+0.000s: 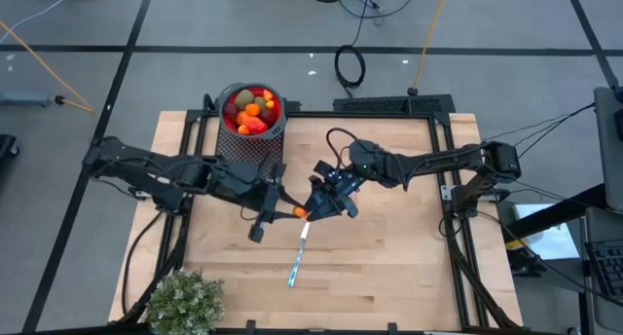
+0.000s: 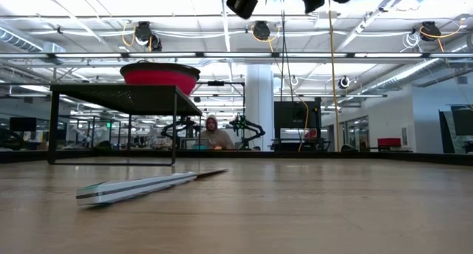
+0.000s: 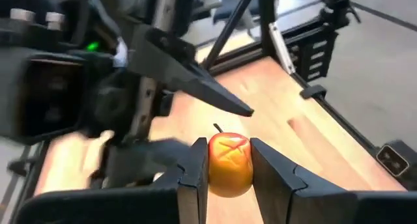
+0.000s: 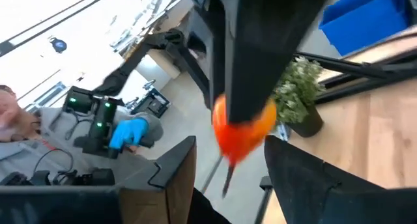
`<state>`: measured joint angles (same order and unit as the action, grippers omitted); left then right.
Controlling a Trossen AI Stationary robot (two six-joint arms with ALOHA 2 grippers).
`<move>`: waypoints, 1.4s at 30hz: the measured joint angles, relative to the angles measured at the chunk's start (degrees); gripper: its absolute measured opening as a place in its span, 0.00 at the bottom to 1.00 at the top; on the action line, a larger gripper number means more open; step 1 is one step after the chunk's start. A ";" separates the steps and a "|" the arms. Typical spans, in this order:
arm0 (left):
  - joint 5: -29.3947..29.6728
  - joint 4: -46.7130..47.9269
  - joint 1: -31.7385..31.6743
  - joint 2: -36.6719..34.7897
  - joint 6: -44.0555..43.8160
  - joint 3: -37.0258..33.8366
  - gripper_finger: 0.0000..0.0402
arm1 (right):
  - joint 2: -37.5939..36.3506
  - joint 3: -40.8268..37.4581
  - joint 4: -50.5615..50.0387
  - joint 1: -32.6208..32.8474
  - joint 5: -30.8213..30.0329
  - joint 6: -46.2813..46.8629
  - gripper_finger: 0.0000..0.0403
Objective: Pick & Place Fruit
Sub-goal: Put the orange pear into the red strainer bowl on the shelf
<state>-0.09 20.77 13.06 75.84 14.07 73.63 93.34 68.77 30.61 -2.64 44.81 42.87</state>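
While one knife (image 1: 300, 251) lies flat on the wooden table (image 1: 389, 257), the left gripper (image 3: 228, 175) above it clamps one small orange apple (image 3: 229, 164), the right gripper (image 4: 228, 178) flanks that fruit with fingers apart, and one bowl of mixed fruit (image 1: 253, 109) stands behind on a mesh stand.

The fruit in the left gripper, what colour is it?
Orange-yellow with a red blush; the fruit shows best in the left wrist view.
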 joint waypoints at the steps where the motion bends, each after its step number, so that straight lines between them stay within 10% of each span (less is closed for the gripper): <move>1: 0.56 0.74 0.04 -0.43 -0.74 -0.03 0.21 | 0.00 -0.64 -0.04 -0.13 -0.02 -0.02 0.43; 13: 17.65 11.37 0.05 -7.28 -4.36 0.01 0.21 | 0.01 -6.70 1.21 -1.93 -0.20 -0.47 0.38; 24: 37.84 11.34 -3.90 -12.85 -8.71 0.04 0.21 | 0.02 -10.12 1.53 -1.90 -4.56 -12.57 0.04; 42: 41.56 12.97 -18.41 -19.31 -19.88 0.06 0.21 | -5.23 -10.19 -0.49 -2.04 -10.02 -36.35 0.00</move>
<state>41.48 33.74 -5.36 56.53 -5.81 73.69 88.11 58.59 30.12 -4.67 34.79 6.52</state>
